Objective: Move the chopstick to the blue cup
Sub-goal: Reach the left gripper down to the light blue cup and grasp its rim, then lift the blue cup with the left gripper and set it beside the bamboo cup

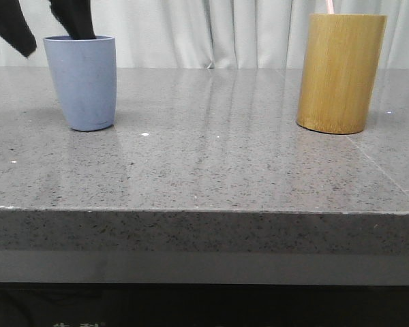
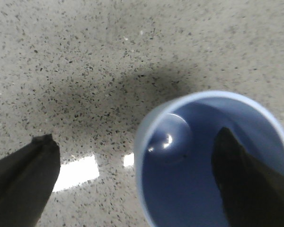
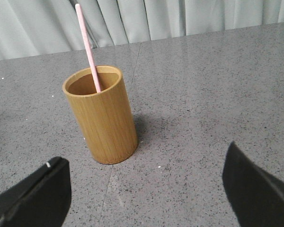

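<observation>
You've got a thick speckled grey stone tabletop [image 1: 211, 163] with a glossy finish that picks up small bright glints of overhead light. Up at 12 o'clock, pleated pale white curtains [image 1: 211, 30] hang right across behind it.

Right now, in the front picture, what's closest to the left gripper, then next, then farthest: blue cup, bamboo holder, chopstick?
1. Blue cup, directly under the left gripper.
2. and 3. Bamboo holder, far right, and the chopstick standing in it: too close to call.

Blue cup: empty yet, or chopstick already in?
Empty. The left wrist view shows the blue cup's bare bottom; the chopstick stands in the bamboo holder.
</observation>
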Robot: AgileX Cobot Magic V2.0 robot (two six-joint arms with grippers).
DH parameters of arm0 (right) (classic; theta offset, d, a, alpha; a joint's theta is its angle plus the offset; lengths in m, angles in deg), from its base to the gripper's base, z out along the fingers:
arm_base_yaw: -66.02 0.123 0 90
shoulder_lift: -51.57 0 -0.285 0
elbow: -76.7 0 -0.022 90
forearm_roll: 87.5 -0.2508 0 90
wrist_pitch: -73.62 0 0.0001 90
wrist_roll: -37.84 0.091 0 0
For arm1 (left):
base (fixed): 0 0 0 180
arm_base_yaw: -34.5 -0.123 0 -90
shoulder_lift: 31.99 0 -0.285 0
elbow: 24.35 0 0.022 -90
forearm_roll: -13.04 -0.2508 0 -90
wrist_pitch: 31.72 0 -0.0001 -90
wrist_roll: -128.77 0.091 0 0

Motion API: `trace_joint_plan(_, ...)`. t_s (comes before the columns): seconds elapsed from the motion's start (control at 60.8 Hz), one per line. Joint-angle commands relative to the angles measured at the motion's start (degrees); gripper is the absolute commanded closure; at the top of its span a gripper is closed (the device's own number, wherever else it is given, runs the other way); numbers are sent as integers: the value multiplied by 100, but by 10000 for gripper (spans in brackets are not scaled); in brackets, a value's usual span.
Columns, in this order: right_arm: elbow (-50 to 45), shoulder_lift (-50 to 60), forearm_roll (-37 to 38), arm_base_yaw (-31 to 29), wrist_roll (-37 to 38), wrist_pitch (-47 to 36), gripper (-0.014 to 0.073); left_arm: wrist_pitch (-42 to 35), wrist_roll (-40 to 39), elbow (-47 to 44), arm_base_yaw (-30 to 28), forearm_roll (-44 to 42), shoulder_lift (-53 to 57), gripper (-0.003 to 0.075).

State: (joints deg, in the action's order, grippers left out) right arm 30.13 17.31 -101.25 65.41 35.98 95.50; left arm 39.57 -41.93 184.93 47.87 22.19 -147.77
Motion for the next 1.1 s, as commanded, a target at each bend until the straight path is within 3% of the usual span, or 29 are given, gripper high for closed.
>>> trace_joint_plan(0.0,223,-60,17,-38,-56,-405,-61,6,4,241,33,44,149,132)
trace_joint_plan(0.115,223,-60,17,-38,-56,-405,-61,-35,4,278,33,32,86,244)
trace_joint_plan(0.411,223,-60,17,-38,-56,-437,-61,-35,69,281,33,72,86,738)
trace_joint_plan(0.625,223,-60,17,-38,-56,-437,-61,95,266,581,237,306,86,738)
trace_joint_plan(1.086,223,-60,17,-38,-56,-437,-61,210,278,2521,1706,258,-706,738)
